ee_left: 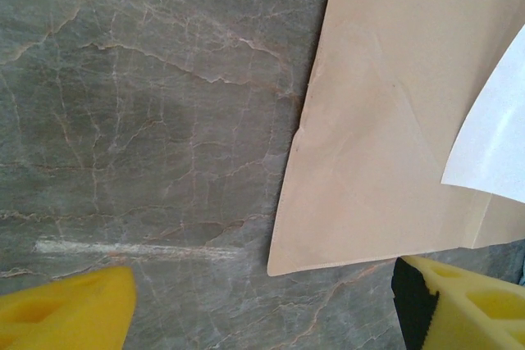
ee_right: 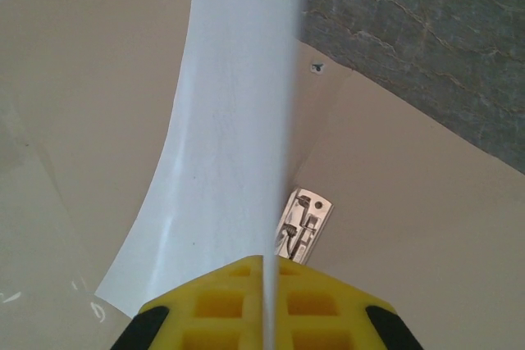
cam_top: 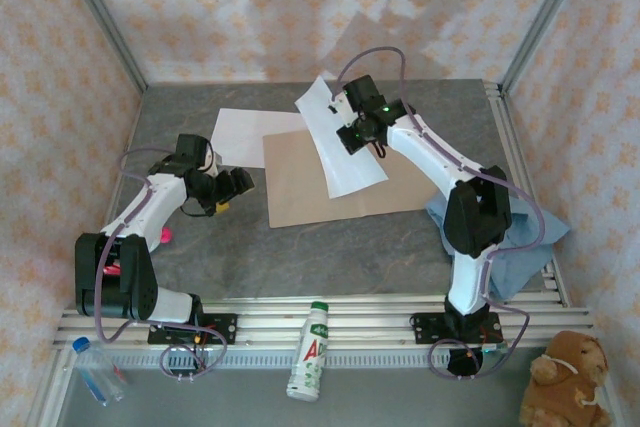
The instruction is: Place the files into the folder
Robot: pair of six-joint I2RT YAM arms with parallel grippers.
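The tan folder [cam_top: 300, 192] lies flat in the middle of the table. My right gripper [cam_top: 356, 133] is shut on the edge of one white file [cam_top: 340, 147] and holds it lifted and curved over the folder's middle. From the right wrist, this sheet [ee_right: 238, 120] runs up from between the yellow fingers [ee_right: 205, 305], with the folder's metal fastener [ee_right: 303, 223] just to its right. A second file [cam_top: 245, 132] lies flat behind the folder's far left corner. My left gripper [cam_top: 232, 185] hovers open left of the folder; its near corner [ee_left: 385, 137] lies between the fingers [ee_left: 70, 309].
A light blue cloth [cam_top: 525, 247] lies bunched under the right arm at the table's right edge. A white bottle [cam_top: 312, 352] lies on the front rail, a clear bottle [cam_top: 95, 369] at the front left, a teddy bear [cam_top: 565, 379] at the front right. Walls close three sides.
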